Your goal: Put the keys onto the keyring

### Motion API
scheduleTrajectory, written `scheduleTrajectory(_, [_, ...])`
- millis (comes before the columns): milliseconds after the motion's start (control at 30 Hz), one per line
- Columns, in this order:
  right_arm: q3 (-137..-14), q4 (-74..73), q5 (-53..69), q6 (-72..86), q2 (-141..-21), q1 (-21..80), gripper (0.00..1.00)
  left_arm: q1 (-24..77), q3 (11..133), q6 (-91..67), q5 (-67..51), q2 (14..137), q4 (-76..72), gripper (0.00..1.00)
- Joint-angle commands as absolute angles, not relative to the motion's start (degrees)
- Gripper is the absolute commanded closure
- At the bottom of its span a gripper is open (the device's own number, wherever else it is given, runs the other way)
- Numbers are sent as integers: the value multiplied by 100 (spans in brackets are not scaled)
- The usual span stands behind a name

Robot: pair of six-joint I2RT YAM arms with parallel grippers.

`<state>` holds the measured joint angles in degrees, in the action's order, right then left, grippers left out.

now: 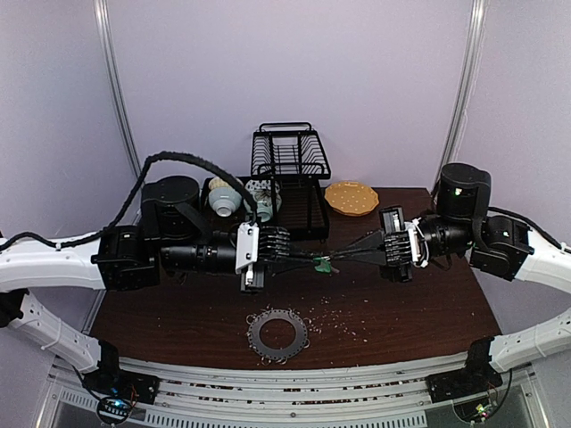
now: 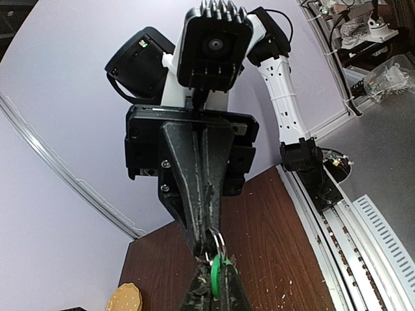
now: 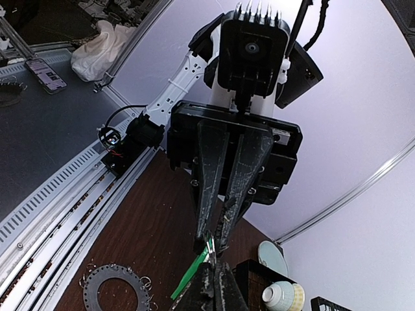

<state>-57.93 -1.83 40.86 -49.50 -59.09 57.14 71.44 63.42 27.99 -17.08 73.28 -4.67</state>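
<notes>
The green-headed key (image 1: 326, 265) hangs above the table's middle, where both grippers meet tip to tip. My left gripper (image 1: 317, 261) is shut on the key's green head (image 2: 216, 275). The key also shows in the right wrist view (image 3: 191, 275), slanting down to the left. My right gripper (image 1: 338, 260) is shut on a small silvery wire loop (image 2: 218, 244), which touches the key's head. The loop also shows in the right wrist view (image 3: 209, 247). The dark grey keyring disc (image 1: 277, 334), fringed with wire loops, lies flat near the front edge and also shows in the right wrist view (image 3: 115, 288).
A black dish rack (image 1: 290, 174) stands at the back. A pale bowl (image 1: 223, 198) and a patterned cup (image 1: 261, 201) sit to its left. A tan scalloped disc (image 1: 351, 198) lies at its right. Pale crumbs (image 1: 348, 321) are scattered around the keyring disc.
</notes>
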Motion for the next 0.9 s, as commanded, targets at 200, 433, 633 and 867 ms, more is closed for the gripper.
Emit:
scheduleTrajectory(200, [-5925,-524,4423,-5220,-6026,5736,100,7391,5825,2883,-419,6931,-1966,83])
scheduleTrajectory(433, [-5890,-395,4379,-5136,-5994,5734,100,7409,6054,2947,-564,7135,-1528,91])
scheduleTrajectory(633, [-5826,-164,4365,-5033,-5972,5737,100,7418,6197,2938,-683,7312,-1385,89])
scheduleTrajectory(867, [-5630,193,4047,-4783,-5810,5719,100,7426,6322,2869,-877,7416,-1182,100])
